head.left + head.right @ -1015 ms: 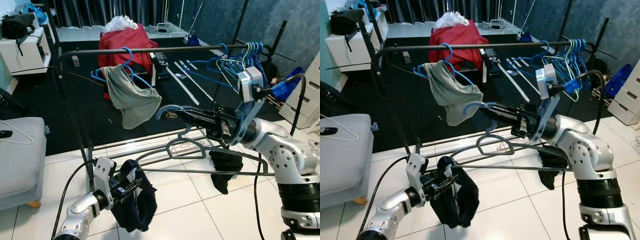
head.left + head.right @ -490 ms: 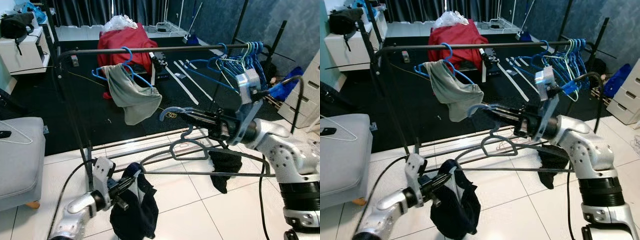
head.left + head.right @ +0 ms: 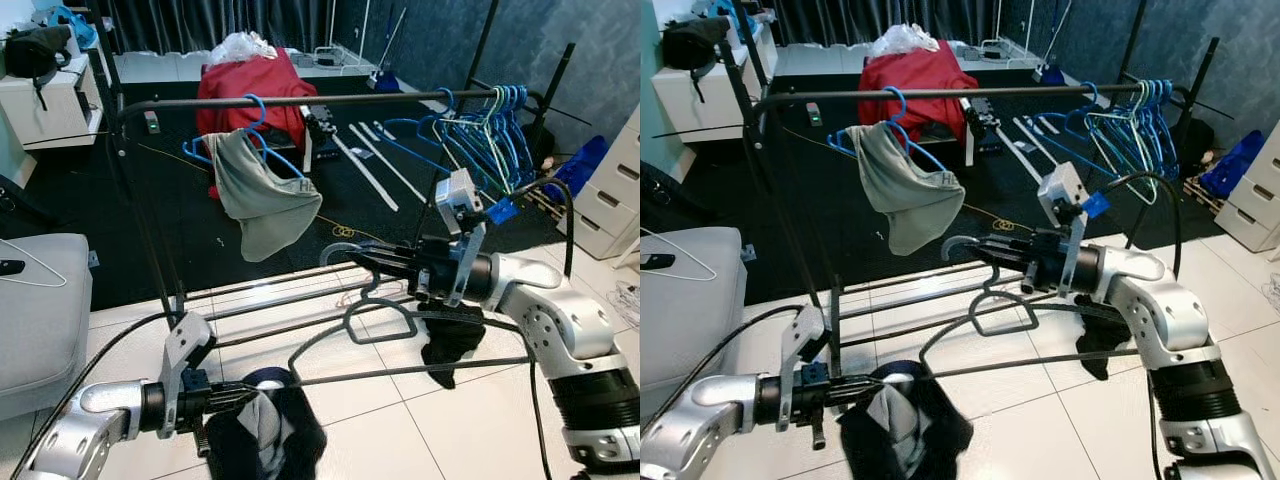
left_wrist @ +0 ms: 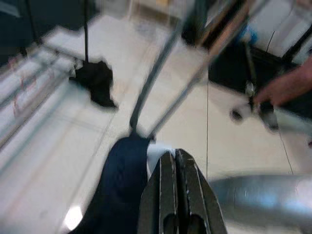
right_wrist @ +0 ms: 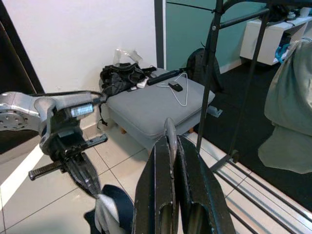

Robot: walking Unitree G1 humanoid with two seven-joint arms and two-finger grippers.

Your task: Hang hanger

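Gripping a thin grey hanger (image 3: 380,318), the right pincer (image 3: 372,262) holds it tilted

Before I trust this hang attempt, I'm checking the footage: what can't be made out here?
- Left wrist view: motion-blurred; the dark garment is unclear, and the floor too.
- Left eye view: the garment's lower part is cut off by the bottom edge.
- Right wrist view: the right claw hides most of the grey hanger.
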